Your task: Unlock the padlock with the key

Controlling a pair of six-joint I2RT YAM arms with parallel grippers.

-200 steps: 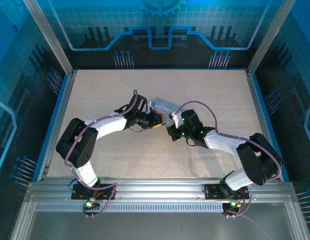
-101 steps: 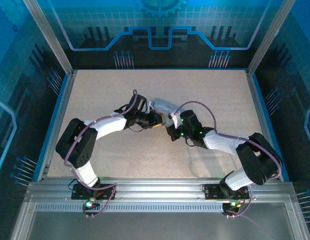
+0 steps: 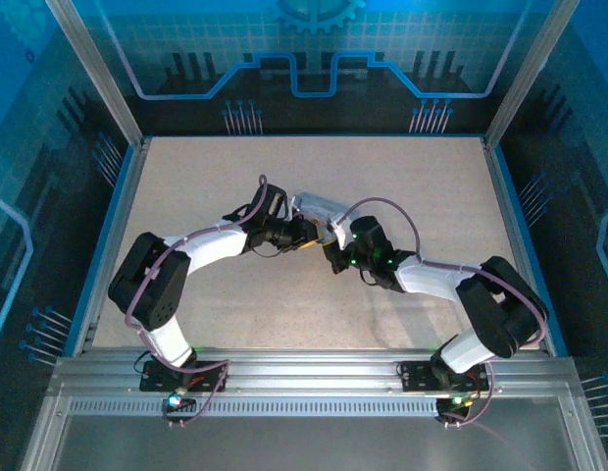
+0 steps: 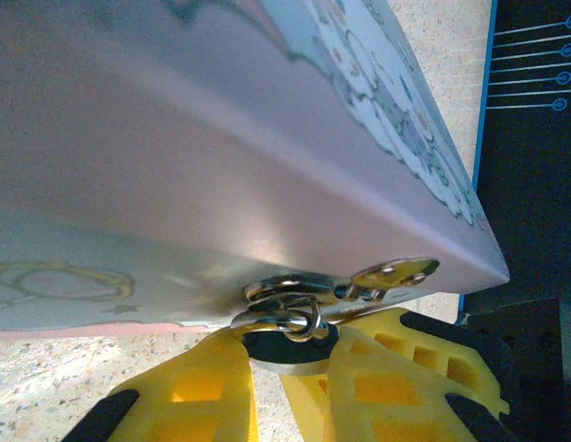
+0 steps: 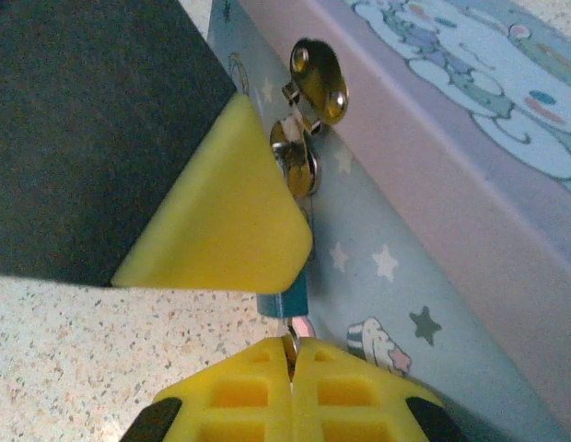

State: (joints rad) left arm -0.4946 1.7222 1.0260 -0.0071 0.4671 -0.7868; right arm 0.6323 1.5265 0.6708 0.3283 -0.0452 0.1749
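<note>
In the left wrist view the padlock is a small dark body whose thin shackle passes through the metal hasp of the tin box. My left gripper is shut on that body, one yellow finger on each side. In the right wrist view my right gripper is shut on the key, a thin metal sliver pointing up into the bottom of the padlock. The left gripper's yellow finger hides most of the padlock there. From above, both grippers meet at the box's near side.
The pale tin box with cartoon print lies mid-table on the speckled surface. A blue rim and metal frame posts bound the table. Both arms reach inward from the near edge.
The right arm has shifted slightly left, toward the box and the left gripper. The left arm and the box have not moved.
</note>
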